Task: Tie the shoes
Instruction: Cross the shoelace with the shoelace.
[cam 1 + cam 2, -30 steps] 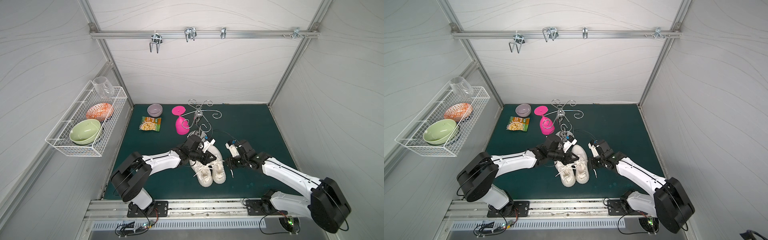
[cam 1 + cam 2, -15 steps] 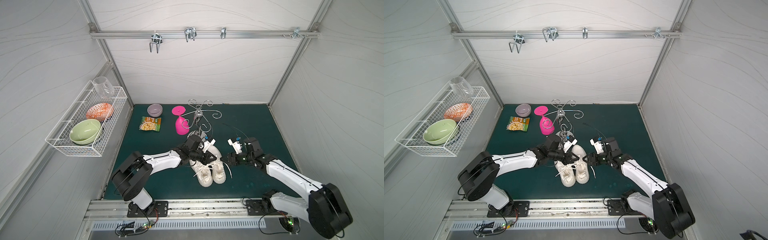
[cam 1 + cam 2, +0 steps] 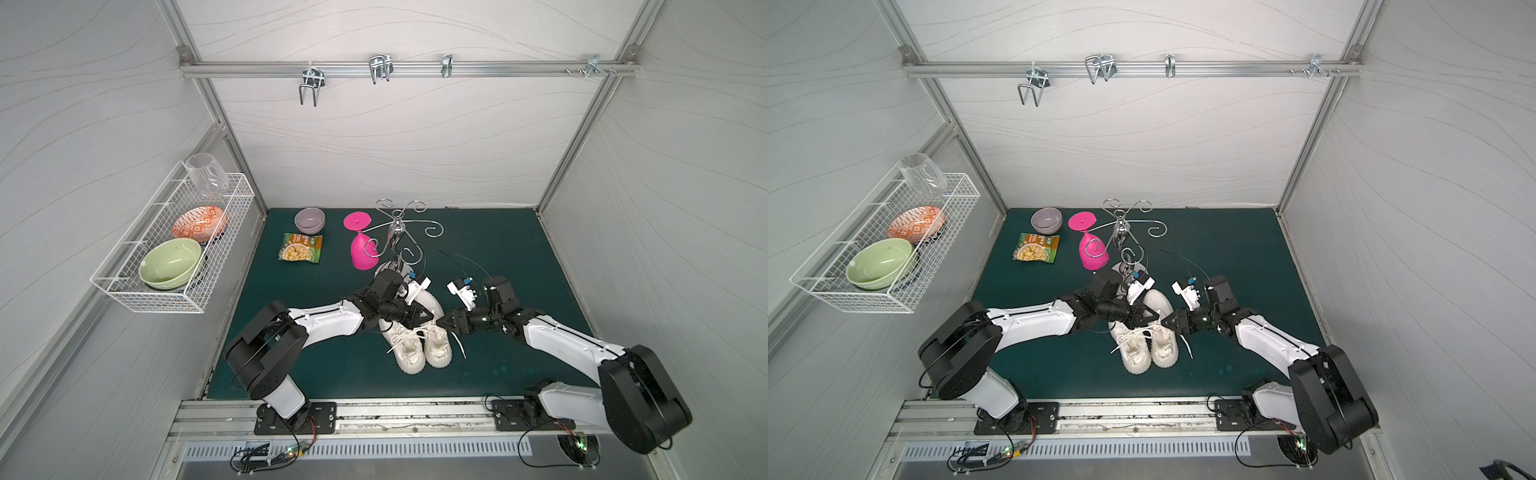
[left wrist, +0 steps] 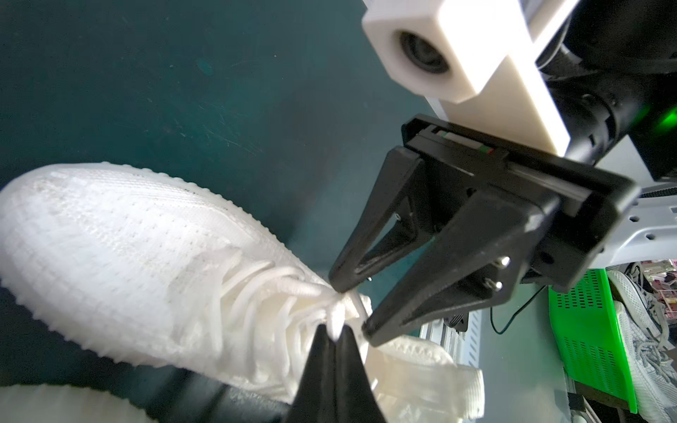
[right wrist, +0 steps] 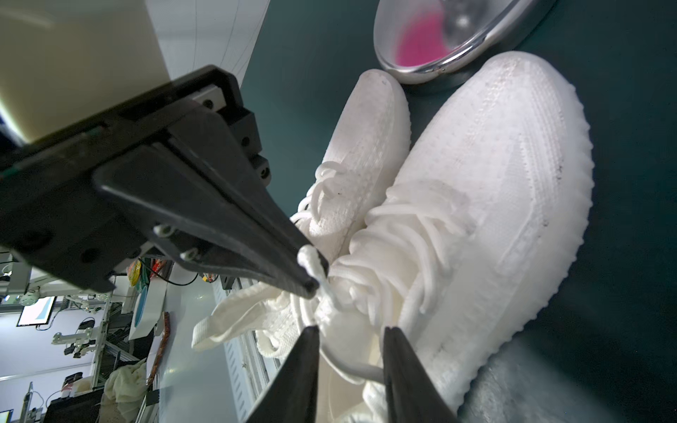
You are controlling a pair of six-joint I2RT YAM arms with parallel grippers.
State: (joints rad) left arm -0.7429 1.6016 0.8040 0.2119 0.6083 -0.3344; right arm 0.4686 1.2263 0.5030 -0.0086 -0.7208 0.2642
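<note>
While left gripper (image 5: 311,282) clamps lace (image 5: 307,257), right gripper (image 4: 355,309) jaws stand apart opposite; shoes (image 3: 419,349) mid mat (image 3: 519,257), metal stand (image 3: 397,226) beside toes, free room sideways.

In both top views the shoes (image 3: 409,355) stood side by side, touching, on the mat (image 3: 519,249), in the lower centre of the frame. The left gripper (image 3: 433,319) extended in from the left and the right gripper (image 3: 444,323) from the right, meeting over the laces (image 3: 430,331) of the right-hand shoe (image 3: 438,353). Just behind the shoes stood a wire stand (image 3: 397,226), with a goblet (image 3: 361,253) standing upside down to its left. Farther left lay a snack packet (image 3: 300,248), a small bowl (image 3: 309,220) behind it. At the frame's left edge hung a basket (image 3: 124,297) holding two bowls (image 3: 170,264) and, at its far end, a glass (image 3: 206,176). A rail (image 3: 519,68) with hooks (image 3: 379,68) crossed the top.
</note>
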